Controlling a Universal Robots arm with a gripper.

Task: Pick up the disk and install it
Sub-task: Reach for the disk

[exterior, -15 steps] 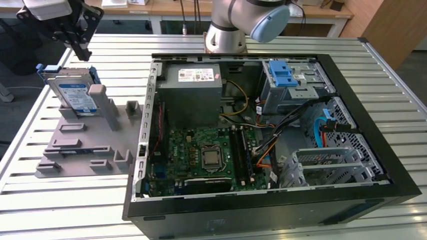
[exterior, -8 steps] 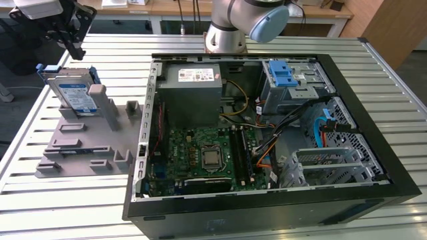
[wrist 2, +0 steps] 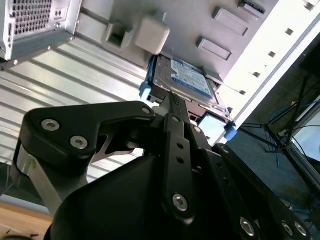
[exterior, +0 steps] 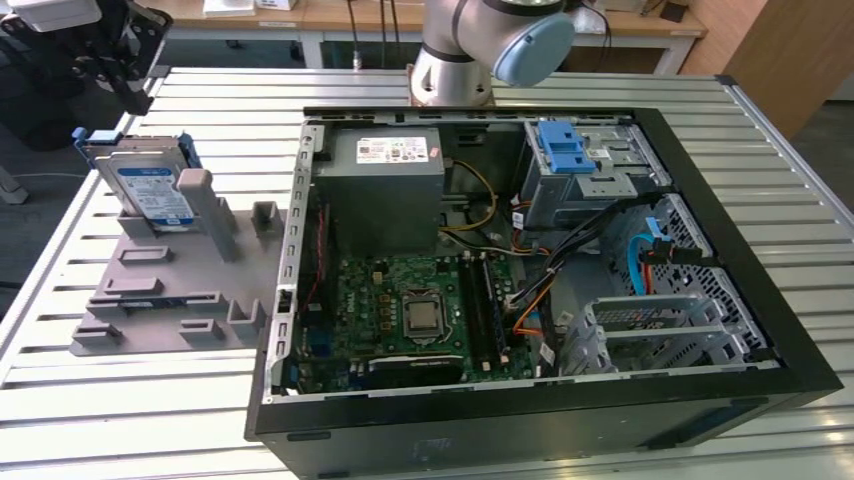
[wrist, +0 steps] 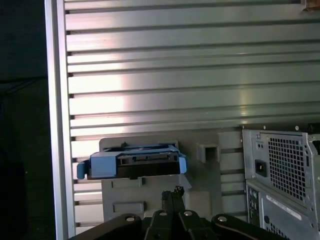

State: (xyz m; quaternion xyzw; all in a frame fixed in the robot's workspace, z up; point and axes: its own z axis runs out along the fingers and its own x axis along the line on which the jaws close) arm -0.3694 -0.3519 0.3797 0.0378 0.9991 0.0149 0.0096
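Observation:
The disk (exterior: 150, 190) stands on edge in a grey holder (exterior: 160, 290) on the slatted table, at the exterior view's left. It is silver-grey with a blue-and-white label and blue rails. My gripper (exterior: 131, 95) hangs above and a little behind it, apart from it. In both wrist views the two thin black fingers sit pressed together, shut on nothing, with the tips (wrist 2: 172, 100) just short of the disk (wrist 2: 187, 80). In the first wrist view the disk (wrist: 134, 162) shows its connector edge beyond the gripper (wrist: 172, 192).
An open black computer case (exterior: 747, 300) lies to the holder's right, with motherboard, grey power supply (exterior: 387, 165), a blue latch bracket (exterior: 567, 150) and a metal drive cage (exterior: 667, 330). The arm's base (exterior: 461, 60) stands behind the case. The table's edge (exterior: 40, 270) runs left of the holder.

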